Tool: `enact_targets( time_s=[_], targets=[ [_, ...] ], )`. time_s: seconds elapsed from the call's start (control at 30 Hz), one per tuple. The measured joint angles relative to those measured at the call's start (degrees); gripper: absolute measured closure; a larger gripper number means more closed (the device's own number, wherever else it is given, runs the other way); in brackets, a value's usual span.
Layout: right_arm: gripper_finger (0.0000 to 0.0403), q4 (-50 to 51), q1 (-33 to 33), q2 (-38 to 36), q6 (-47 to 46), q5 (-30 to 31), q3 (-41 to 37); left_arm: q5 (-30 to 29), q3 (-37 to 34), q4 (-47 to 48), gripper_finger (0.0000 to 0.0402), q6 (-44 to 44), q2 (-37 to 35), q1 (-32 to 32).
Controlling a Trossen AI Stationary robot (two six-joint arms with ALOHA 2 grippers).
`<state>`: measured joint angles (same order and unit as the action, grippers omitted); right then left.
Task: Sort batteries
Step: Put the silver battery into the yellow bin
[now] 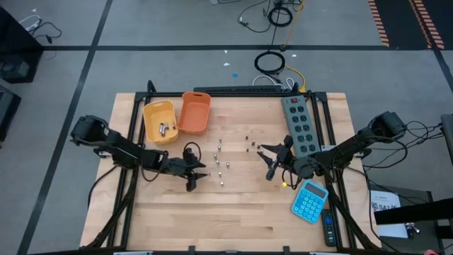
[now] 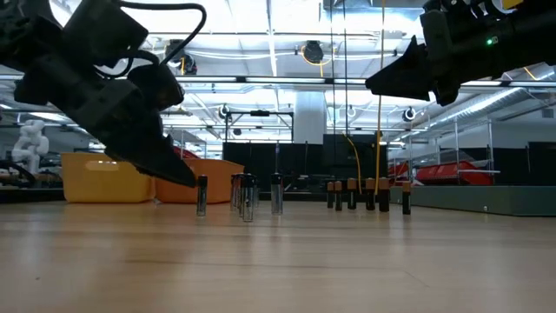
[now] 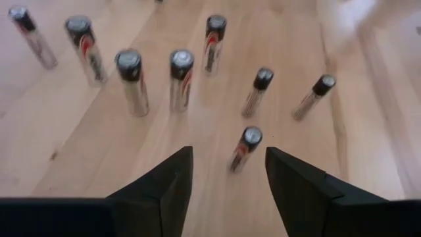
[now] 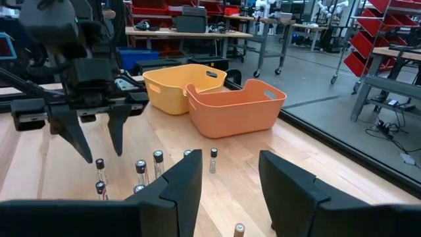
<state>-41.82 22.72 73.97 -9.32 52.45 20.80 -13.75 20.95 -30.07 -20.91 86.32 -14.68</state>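
The counter (image 1: 233,212) is a pale wooden top with a dark metal frame around it, standing on a grey floor marked with dark lines. The batteries (image 1: 221,161) stand upright in a loose cluster near the counter's middle, with a few more (image 1: 249,146) a little toward the right arm. A few others lie inside the yellow bin (image 1: 158,121), which sits touching the orange bin (image 1: 195,113) at the far left part of the counter. A grey power strip (image 1: 298,123) lies along the right side, and a blue calculator (image 1: 309,200) rests near the front right corner.

The left gripper (image 1: 192,173) hangs just beside the battery cluster, its jaws open and holding nothing; in its wrist view one battery (image 3: 245,146) stands between the two dark fingers (image 3: 164,187), apart from both. The right gripper (image 1: 271,161) hovers at the cluster's other side, jaws open and empty.

Beyond the counter the low view shows a large workshop with ceiling lights, shelving and red racks (image 4: 388,46); work tables (image 4: 197,31) stand farther back.
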Motion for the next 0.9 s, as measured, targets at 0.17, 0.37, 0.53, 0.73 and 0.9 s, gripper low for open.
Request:
enact_targets(
  time_s=[0.17,0.37,0.53,0.73,0.9],
  targets=[
    [0.0259,0.0,0.0,0.0,-0.1,0.0,0.0,0.0,0.0,-5.3,0.0200,0.8,3.0,-0.1],
    [0.0259,0.0,0.0,0.0,-0.1,0.0,0.0,0.0,0.0,-9.0,0.0200,0.7,6.2,-0.1],
    [0.0259,0.0,0.0,0.0,-0.1,0.0,0.0,0.0,0.1,-11.4,0.0200,0.7,7.8,-0.1],
    [0.0259,0.0,0.0,0.0,-0.1,0.0,0.0,-0.5,0.1,-13.4,0.0222,0.4,9.5,-0.1],
    [0.0259,0.1,0.0,0.0,-0.1,0.0,0.0,-0.7,0.1,-14.9,0.0319,0.6,10.0,-0.1]
  ],
)
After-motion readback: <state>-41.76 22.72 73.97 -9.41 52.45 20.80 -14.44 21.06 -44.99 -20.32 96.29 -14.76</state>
